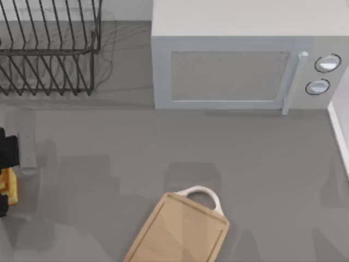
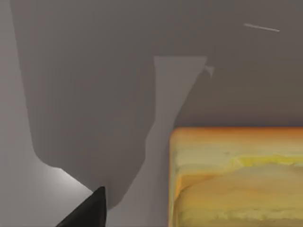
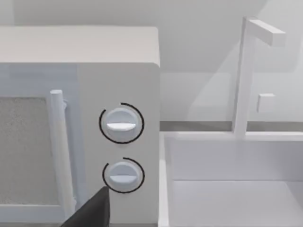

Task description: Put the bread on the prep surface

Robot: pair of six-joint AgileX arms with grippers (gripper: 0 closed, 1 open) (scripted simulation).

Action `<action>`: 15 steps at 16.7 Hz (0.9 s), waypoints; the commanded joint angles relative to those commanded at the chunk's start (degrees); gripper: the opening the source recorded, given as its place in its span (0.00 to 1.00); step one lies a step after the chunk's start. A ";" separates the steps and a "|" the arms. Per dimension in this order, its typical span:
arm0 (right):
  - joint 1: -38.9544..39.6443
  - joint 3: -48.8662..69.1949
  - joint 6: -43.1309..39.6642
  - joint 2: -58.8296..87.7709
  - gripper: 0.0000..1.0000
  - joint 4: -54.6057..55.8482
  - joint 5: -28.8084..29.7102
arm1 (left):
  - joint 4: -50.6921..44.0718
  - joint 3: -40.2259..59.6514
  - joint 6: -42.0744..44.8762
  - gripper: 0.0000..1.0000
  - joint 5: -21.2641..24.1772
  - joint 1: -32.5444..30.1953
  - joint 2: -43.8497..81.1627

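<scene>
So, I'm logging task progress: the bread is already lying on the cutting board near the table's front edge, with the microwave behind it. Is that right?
Not quite. The bread is not on the cutting board; the top view shows it at the table's far left edge, by the left end effector. The board does lie at the front, with the microwave behind it.

A cutting board (image 1: 180, 232) lies at the countertop's (image 1: 163, 147) near edge. A microwave (image 1: 240, 60) stands behind it, a dish rack (image 1: 49, 49) at far left. Bread (image 1: 9, 186) sits at the left edge.
</scene>
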 joint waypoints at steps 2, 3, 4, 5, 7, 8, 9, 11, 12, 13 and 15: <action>0.00 0.00 0.00 0.00 1.00 0.00 0.00 | 0.00 0.00 0.00 0.85 0.00 0.00 0.00; 0.00 0.00 0.00 0.00 1.00 0.00 0.00 | 0.00 0.00 0.00 0.77 0.00 0.00 0.00; 0.00 0.00 0.00 0.00 1.00 0.00 0.00 | 0.00 0.00 0.00 0.70 0.00 0.00 0.00; 0.00 0.00 0.00 0.00 1.00 0.00 0.00 | 0.00 0.00 0.00 0.62 0.00 0.00 0.00; 0.00 0.00 0.00 0.00 1.00 0.00 0.00 | 0.00 0.00 0.00 0.47 0.00 0.00 0.00; 0.00 0.00 0.00 0.00 1.00 0.00 0.00 | 0.00 0.00 0.00 0.40 0.00 0.00 0.00; 0.00 0.00 0.00 0.00 1.00 0.00 0.00 | 0.00 0.00 0.00 0.32 0.00 0.00 0.00; 0.00 0.00 0.00 0.00 1.00 0.00 0.00 | 0.00 0.00 0.00 0.17 0.00 0.00 0.00; 0.00 0.00 0.00 0.00 1.00 0.00 0.00 | 0.00 0.00 0.00 0.10 0.00 0.00 0.00; 0.00 0.00 0.00 0.00 1.00 0.00 0.00 | 0.00 0.00 0.00 0.02 0.00 0.00 0.00; 0.00 0.00 0.00 0.00 1.00 0.00 0.00 | 0.00 0.00 0.00 0.00 0.00 0.00 0.00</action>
